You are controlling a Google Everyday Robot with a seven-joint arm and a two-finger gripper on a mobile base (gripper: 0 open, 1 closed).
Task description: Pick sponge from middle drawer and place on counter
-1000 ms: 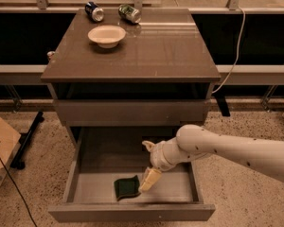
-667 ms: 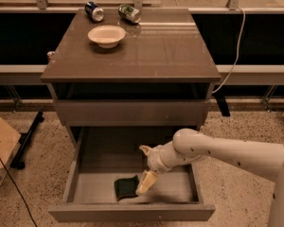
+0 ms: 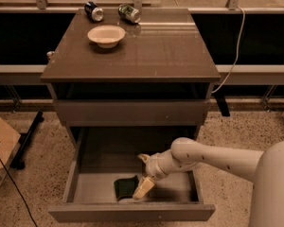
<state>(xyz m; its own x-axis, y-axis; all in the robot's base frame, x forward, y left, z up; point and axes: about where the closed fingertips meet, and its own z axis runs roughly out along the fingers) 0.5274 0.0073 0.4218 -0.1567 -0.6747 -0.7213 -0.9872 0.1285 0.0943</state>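
The middle drawer [image 3: 92, 188] stands pulled out at the bottom of the cabinet, its grey floor showing. The sponge [image 3: 125, 187], dark green face up, lies on that floor near the front wall. My gripper [image 3: 141, 191] reaches down into the drawer from the right on a white arm, its pale fingers [image 3: 143, 188] right at the sponge's right edge and seeming to touch it. The counter [image 3: 165, 46] is the glossy grey-brown top of the cabinet, above.
A white bowl [image 3: 106, 35] and two tipped cans [image 3: 93, 11] [image 3: 129, 13] sit at the counter's back left. A closed drawer front [image 3: 132, 112] is above the open one. A cardboard box [image 3: 1, 150] stands on the floor at left. A cable [image 3: 234, 51] hangs at right.
The arm has shifted left and lower in the drawer, bringing the gripper closer onto the sponge. The sponge has stayed in place.
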